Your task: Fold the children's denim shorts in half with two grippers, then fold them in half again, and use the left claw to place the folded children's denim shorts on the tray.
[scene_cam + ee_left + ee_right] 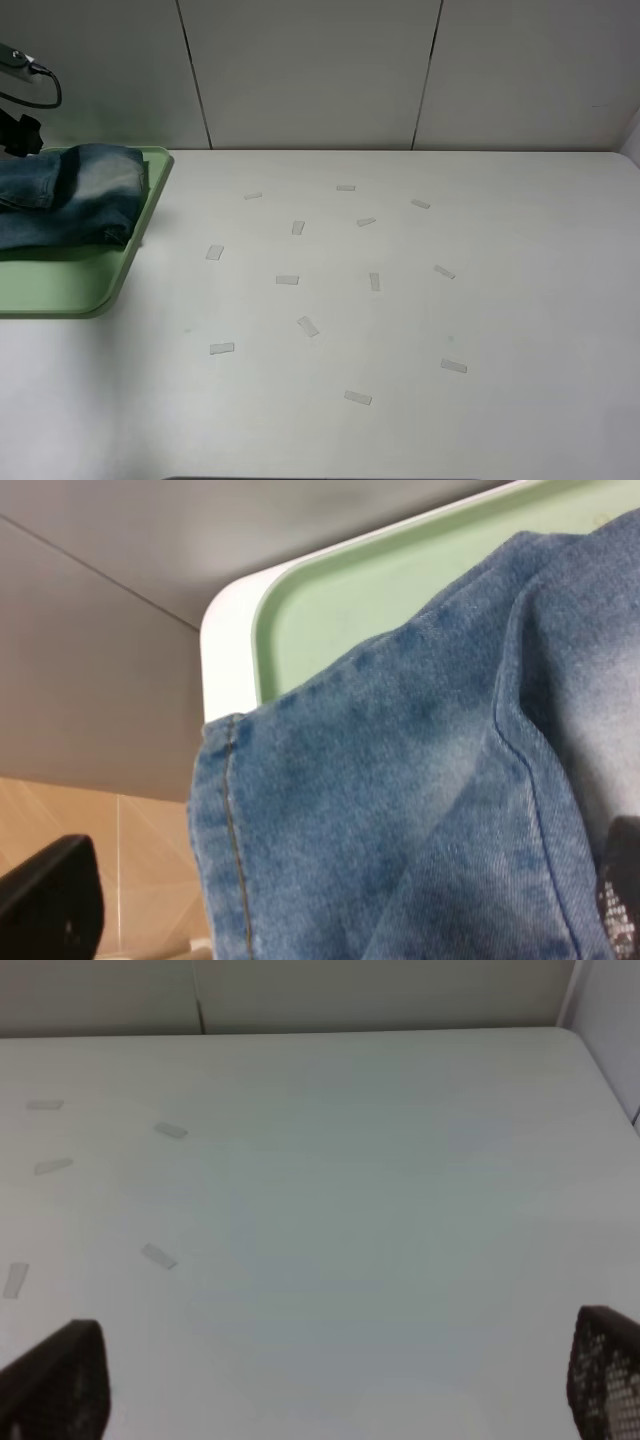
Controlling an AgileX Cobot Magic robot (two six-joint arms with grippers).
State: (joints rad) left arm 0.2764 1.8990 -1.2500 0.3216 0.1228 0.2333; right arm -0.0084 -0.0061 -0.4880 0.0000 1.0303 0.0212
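Note:
The children's denim shorts (75,195) lie folded into a thick bundle on the light-green tray (60,285) at the table's far left. Only a black piece of the left arm (16,132) and its cable show at the picture's edge, just behind the shorts. In the left wrist view the denim (400,760) fills the picture over a corner of the tray (340,600). The left claw (336,890) is open, its fingertips (50,900) spread wide above the cloth. The right gripper (328,1375) hangs open over bare table, holding nothing.
Several small pale tape strips (299,228) are scattered over the middle of the white table (520,300). Grey wall panels stand right behind the table's far edge. The tray's right rim (150,215) lies close to the nearest strips.

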